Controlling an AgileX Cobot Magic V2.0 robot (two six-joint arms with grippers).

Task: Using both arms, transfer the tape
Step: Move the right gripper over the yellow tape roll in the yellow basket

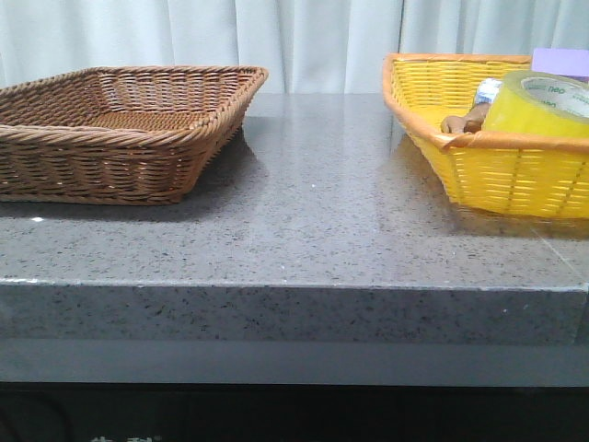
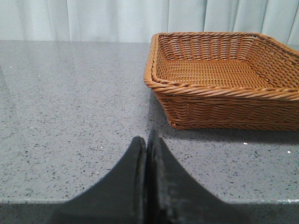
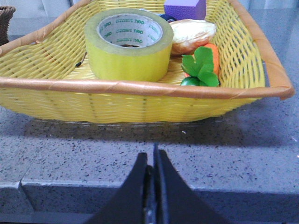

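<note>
The tape (image 1: pixel 543 103), a thick translucent yellow roll with a white core and green lettering, lies flat in the yellow basket (image 1: pixel 479 170) at the table's right. In the right wrist view the tape (image 3: pixel 129 44) sits in the basket's left half. My right gripper (image 3: pixel 151 156) is shut and empty, low near the table's front edge, short of the yellow basket (image 3: pixel 140 100). My left gripper (image 2: pixel 146 140) is shut and empty over bare table, apart from the brown basket (image 2: pixel 219 100). Neither arm shows in the front view.
An empty brown wicker basket (image 1: pixel 120 129) stands at the table's left. Beside the tape in the yellow basket lie a purple block (image 3: pixel 184 8), a bread-like toy (image 3: pixel 192 33) and an orange carrot toy with green leaves (image 3: pixel 202 65). The grey stone table (image 1: pixel 313 212) lies between the baskets.
</note>
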